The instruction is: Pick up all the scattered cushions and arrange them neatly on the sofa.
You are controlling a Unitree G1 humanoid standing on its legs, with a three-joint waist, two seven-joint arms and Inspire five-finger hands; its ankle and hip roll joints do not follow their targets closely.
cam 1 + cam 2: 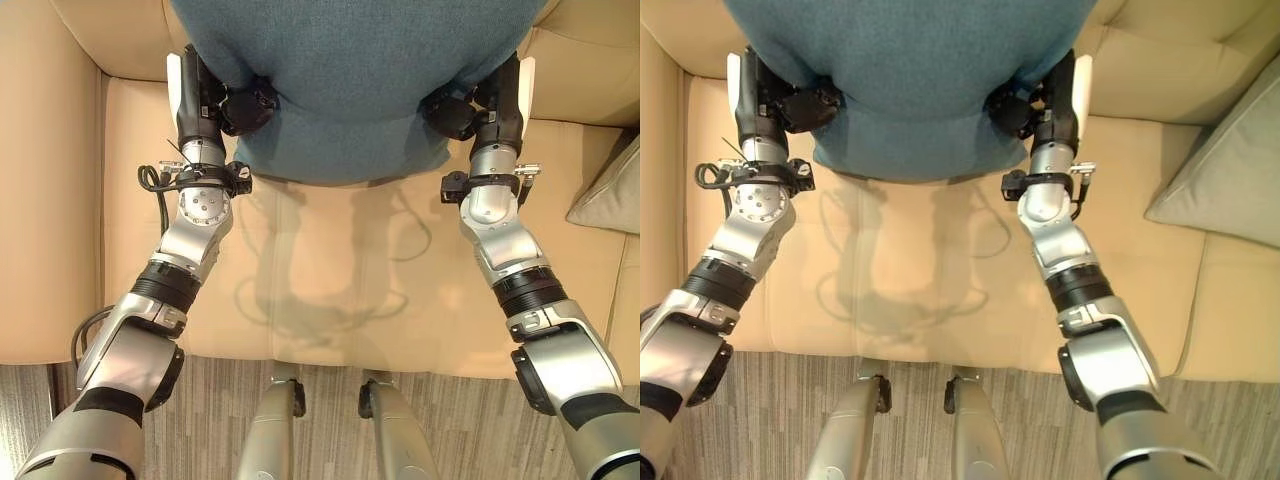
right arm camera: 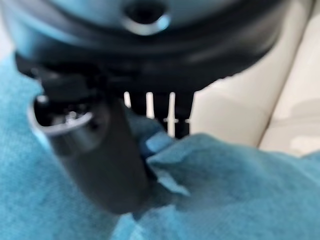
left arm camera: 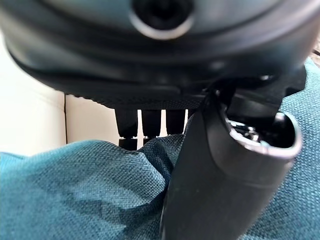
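Placing step: left robot hand [image 1: 248, 105] and right robot hand [image 1: 452, 112] both pinch the teal cushion [image 1: 350, 80] over the sofa [image 1: 330, 300] seat's back edge — next, release; a grey cushion [image 1: 1230, 180] lies beside.

Teal cushion [image 1: 350, 80] cut off by the top edge, far side unseen. Fingers of left hand [image 1: 215, 100] tucked behind the cushion's left edge; in the left wrist view, fingertips [image 3: 150, 127] sunk behind the fabric fold. Fingers of right hand [image 1: 1045, 100] likewise hidden behind the cushion's right edge, tips [image 2: 172, 122] lost behind bunched cloth, blurred. Grey cushion [image 1: 1230, 180] cropped by the right edge, only a corner in sight. Beige sofa [image 1: 50, 200] cut off on both sides, its backrest largely covered by the teal cushion.
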